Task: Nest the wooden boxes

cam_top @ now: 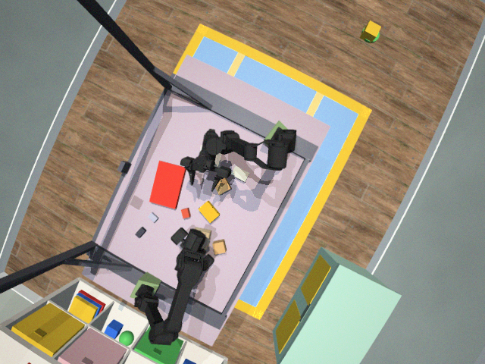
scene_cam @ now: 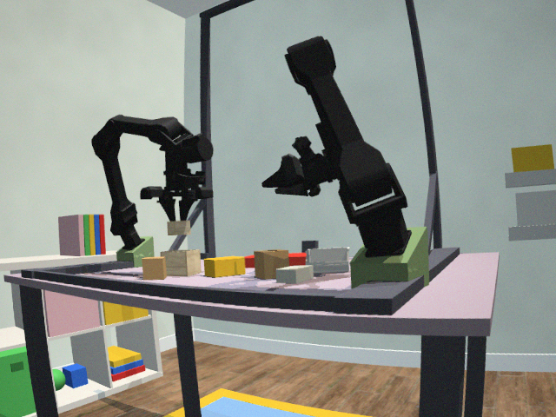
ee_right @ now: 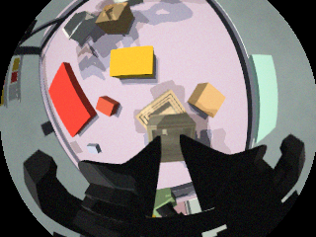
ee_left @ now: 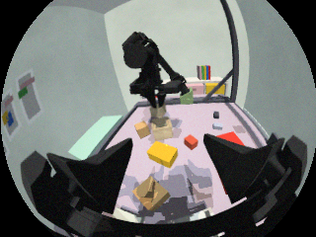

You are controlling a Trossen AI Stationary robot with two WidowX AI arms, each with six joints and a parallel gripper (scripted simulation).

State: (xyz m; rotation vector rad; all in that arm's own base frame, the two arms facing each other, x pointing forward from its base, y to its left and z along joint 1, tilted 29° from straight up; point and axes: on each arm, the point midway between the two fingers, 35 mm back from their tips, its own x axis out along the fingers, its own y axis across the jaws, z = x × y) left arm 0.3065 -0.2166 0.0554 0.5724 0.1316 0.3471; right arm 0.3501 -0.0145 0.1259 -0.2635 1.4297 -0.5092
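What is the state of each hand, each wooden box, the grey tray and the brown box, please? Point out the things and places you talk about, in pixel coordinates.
Left hand (cam_top: 203, 186) (scene_cam: 269, 188) (ee_left: 168, 138): open.
Right hand (scene_cam: 178, 219) (ee_left: 157, 105) (ee_right: 171, 136): closed on the small wooden box.
Small wooden box (scene_cam: 178, 228) (ee_left: 158, 112) (ee_right: 171, 123): held in the air.
Large wooden box (scene_cam: 180, 262) (ee_left: 161, 131) (ee_right: 174, 99): open side up, smaller ones nested inside.
Grey tray (scene_cam: 328, 264) (ee_right: 74, 25): open.
Brown box (cam_top: 224, 190) (scene_cam: 270, 264) (ee_left: 150, 197) (ee_right: 116, 22): top unclear.

Seen from above, a flat red block (cam_top: 167, 184) (ee_left: 231, 138) (ee_right: 71, 100) is lying toward the left of the tabletop (cam_top: 235, 274) (scene_cam: 466, 287). A yellow block (cam_top: 209, 211) (scene_cam: 224, 266) (ee_left: 162, 154) (ee_right: 132, 61) is resting near the middle, with a small red block (cam_top: 186, 213) (ee_left: 191, 142) (ee_right: 107, 106) sitting just left of it. A pale blue block (cam_top: 153, 217) (ee_left: 217, 126) (ee_right: 94, 148) and a dark block (cam_top: 140, 232) (ee_left: 216, 115) are lying farther left, apart. Beyond the tabletop's right side, a blue mat (cam_top: 273, 250) (scene_cam: 269, 408) is covering some floor, and a mint cabinet (cam_top: 352, 305) (ee_left: 96, 135) (ee_right: 265, 94) is standing at near right.
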